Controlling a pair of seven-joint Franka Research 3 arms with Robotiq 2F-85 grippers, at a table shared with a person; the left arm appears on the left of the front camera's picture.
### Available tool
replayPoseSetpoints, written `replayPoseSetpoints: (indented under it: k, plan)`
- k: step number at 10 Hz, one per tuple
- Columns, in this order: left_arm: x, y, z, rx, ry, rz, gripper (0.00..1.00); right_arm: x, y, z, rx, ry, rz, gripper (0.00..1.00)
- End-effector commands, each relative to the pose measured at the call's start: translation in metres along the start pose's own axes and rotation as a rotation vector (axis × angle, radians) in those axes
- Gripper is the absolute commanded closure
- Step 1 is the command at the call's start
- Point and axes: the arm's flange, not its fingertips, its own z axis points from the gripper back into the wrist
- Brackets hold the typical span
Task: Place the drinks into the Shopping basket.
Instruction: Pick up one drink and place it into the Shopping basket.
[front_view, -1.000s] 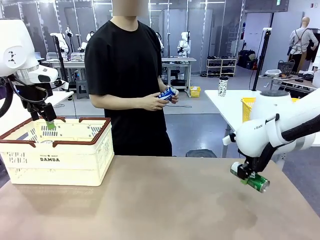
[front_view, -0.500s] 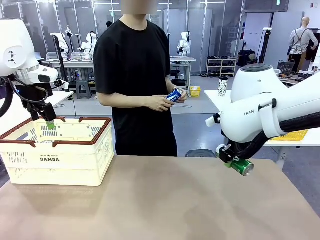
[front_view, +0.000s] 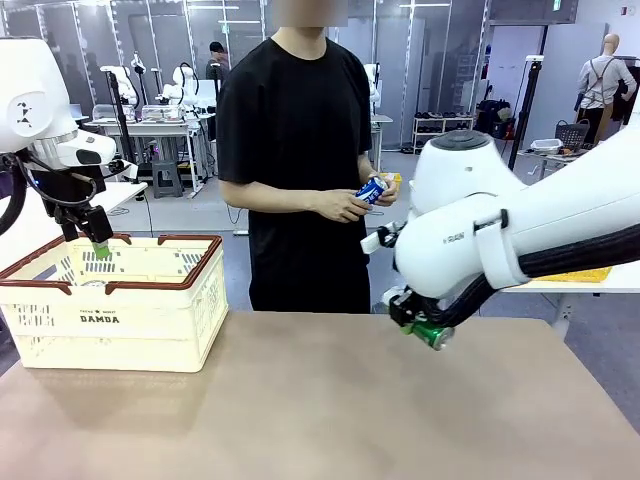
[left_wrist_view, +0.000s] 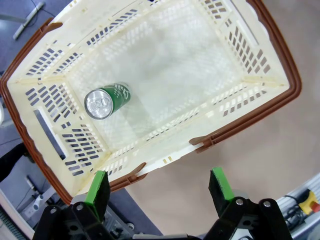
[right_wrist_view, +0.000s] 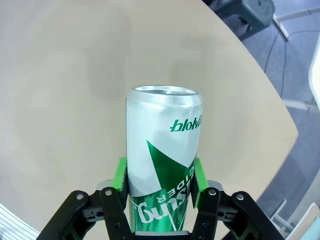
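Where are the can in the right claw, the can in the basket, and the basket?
held green can (right_wrist_view: 162, 145), right wrist view, mid-side.
can in basket (left_wrist_view: 107, 99), left wrist view, near its top.
Shopping basket (front_view: 150, 330), front view, front wall.

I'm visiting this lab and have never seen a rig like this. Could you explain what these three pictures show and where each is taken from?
Two white robot arms work at a brown table opposite a person. The front picture looks across the table from the robot's side. The other two come from cameras on the wrists, looking along each gripper's fingers. The left gripper hangs open above the cream Shopping basket, which stands on the table with one green can inside. The right gripper is shut on a second green can, carried above the table. The person's hands hold a blue can.
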Motion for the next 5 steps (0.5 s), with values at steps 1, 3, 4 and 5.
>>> replayPoseSetpoints:
  k: [1, 3, 4, 5]
  plan:
    - [0.002, 0.001, 0.000, 0.001, -0.002, 0.017, 0.00, 0.024, 0.021, -0.013, 0.045, -0.041, -0.029, 0.64]
    - [0.002, 0.001, 0.000, 0.001, -0.002, 0.017, 0.00, 0.038, 0.043, -0.029, 0.068, -0.050, -0.037, 0.64]
    - [0.002, 0.001, 0.000, 0.001, -0.002, 0.017, 0.00, 0.046, 0.057, -0.043, 0.071, -0.043, -0.029, 0.64]
    - [0.002, 0.001, 0.000, 0.001, -0.002, 0.017, 0.00, 0.053, 0.068, -0.056, 0.070, -0.029, -0.021, 0.64]
